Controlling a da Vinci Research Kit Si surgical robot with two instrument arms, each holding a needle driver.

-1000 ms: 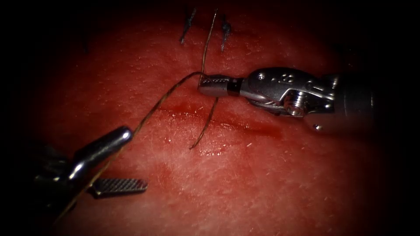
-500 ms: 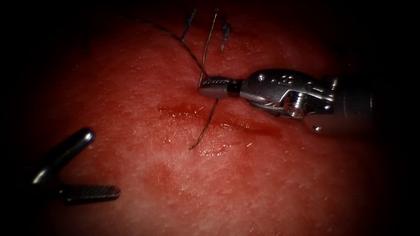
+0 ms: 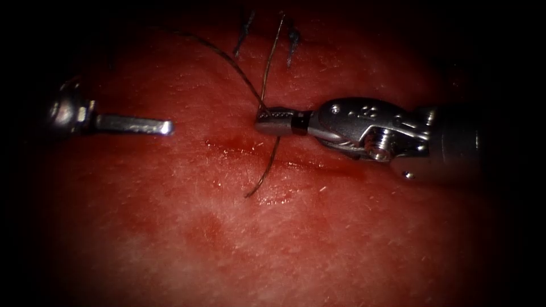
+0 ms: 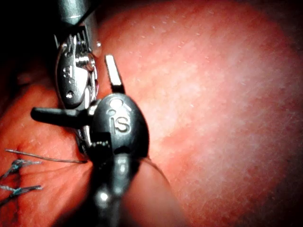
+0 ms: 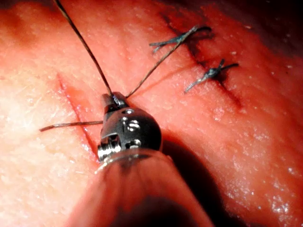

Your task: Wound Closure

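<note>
Tissue [image 3: 318, 239] unchanged, left gripper [image 3: 162, 126] higher.

Endoscope overhead; wrist views close, shared tissue [image 3: 296, 239].

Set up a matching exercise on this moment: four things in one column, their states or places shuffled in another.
1 left arm's steel needle driver
2 right arm's steel needle driver
3 loose tail of brown thread
4 blue-grey cut ends of thread

a lies across the cut
b jaws open, empty
c at the closed stretch
d jaws shut on the brown thread

Pairs: 1-b; 2-d; 3-a; 4-c
</note>
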